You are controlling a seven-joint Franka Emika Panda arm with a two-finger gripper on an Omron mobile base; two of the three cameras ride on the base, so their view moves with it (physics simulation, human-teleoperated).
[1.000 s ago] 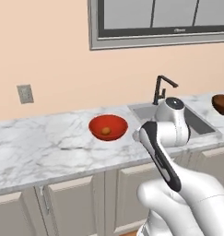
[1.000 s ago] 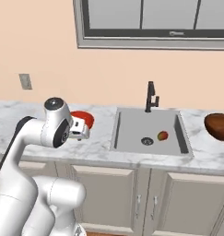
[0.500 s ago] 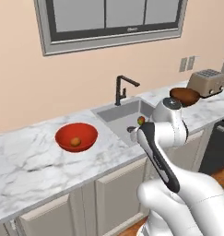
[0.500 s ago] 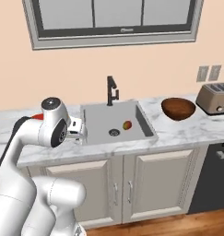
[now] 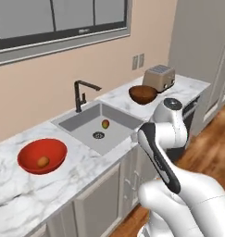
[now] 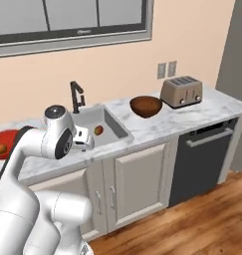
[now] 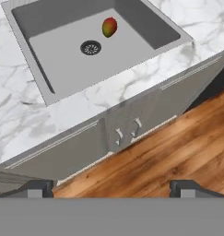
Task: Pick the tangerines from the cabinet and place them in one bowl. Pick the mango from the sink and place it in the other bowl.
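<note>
Both base views looked forward and down from behind the arm at the counter, sharing the sink (image 5: 101,127) and brown bowl (image 6: 146,106), while the hand view looked down closer over that sink.

Mango (image 5: 105,124) in sink (image 5: 81,123), between two bowls (image 5: 41,155) on the counter (image 5: 109,164).

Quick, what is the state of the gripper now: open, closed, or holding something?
Gripper: open, jaws wide apart, holding nothing. It hangs in front of the counter edge, and the mango lies in the sink.
</note>
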